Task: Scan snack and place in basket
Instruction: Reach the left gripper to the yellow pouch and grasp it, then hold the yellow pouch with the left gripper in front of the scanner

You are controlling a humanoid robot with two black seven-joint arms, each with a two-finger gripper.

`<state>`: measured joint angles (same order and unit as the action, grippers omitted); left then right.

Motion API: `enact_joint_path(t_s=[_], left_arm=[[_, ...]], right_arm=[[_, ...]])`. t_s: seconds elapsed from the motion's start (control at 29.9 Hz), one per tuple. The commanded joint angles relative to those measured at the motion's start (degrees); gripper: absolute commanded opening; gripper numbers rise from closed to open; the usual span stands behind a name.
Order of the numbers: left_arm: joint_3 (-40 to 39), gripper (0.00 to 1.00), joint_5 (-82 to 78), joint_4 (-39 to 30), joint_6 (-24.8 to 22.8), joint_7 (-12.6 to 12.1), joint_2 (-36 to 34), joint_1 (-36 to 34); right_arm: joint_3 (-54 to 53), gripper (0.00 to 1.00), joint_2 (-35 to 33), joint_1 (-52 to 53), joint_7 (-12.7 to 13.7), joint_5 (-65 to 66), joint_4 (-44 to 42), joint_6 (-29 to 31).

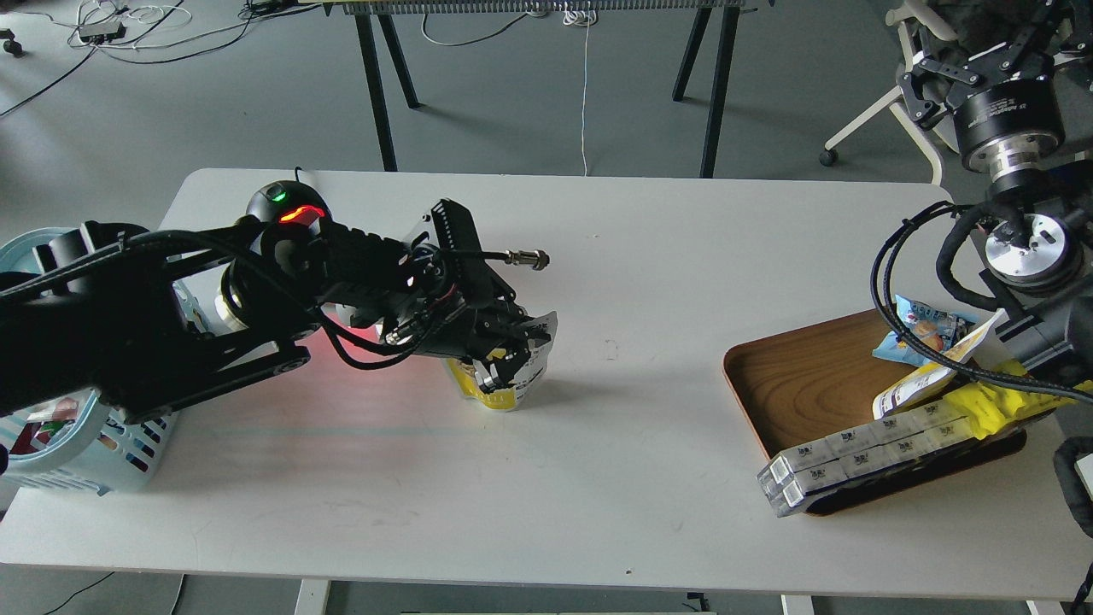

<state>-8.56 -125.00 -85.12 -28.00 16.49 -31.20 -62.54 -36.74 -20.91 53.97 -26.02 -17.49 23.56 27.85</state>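
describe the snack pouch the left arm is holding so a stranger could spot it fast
Start at the white table and follow the black left arm to its fingers near the middle. The snack held there is a small yellow-and-white pouch, the only package outside the blue basket and the wooden tray on the right.

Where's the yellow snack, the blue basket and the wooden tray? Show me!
snack (499,395): head view, on its yellow bottom edge below the left gripper's fingers.
basket (128,457): head view, on its slotted side wall at the left.
tray (807,384): head view, on its bare wooden floor.
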Motion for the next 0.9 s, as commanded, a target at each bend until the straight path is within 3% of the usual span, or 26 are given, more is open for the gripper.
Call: enact_joint_path(t_s=[0.0,0.2,0.37,0.64,0.87], left_arm=[[-0.14,0.03,0.00,-0.05,0.00,0.12,0.00,0.05],[-0.93,0.01,0.00,-1.88,0.00,1.35,-1.14,-0.04],[-4.09,0.00,0.00,-4.35,0.00,6.09,-5.35,-0.04],[-9.81,0.00,0.00,-4.79,0.00,10.75,-11.07,0.05],[-10.69,0.00,0.00,-2.43,0.00,11.51,-14.67,0.05]], right_arm=[[0.00,0.99,-0.01,-0.01,-0.09,0.00,-0.01,-0.16],[-0.18,0.99,-0.45,-0.01,-0.09,0.00,-0.01,-0.17],[-0.79,0.99,-0.63,-0.01,0.00,0.00,-0.01,-0.17],[-0.88,0.99,-1.07,-0.01,-0.09,0.00,-0.01,-0.25],[-1.41,0.99,-1.15,-0.01,0.00,0.00,-0.01,-0.34]])
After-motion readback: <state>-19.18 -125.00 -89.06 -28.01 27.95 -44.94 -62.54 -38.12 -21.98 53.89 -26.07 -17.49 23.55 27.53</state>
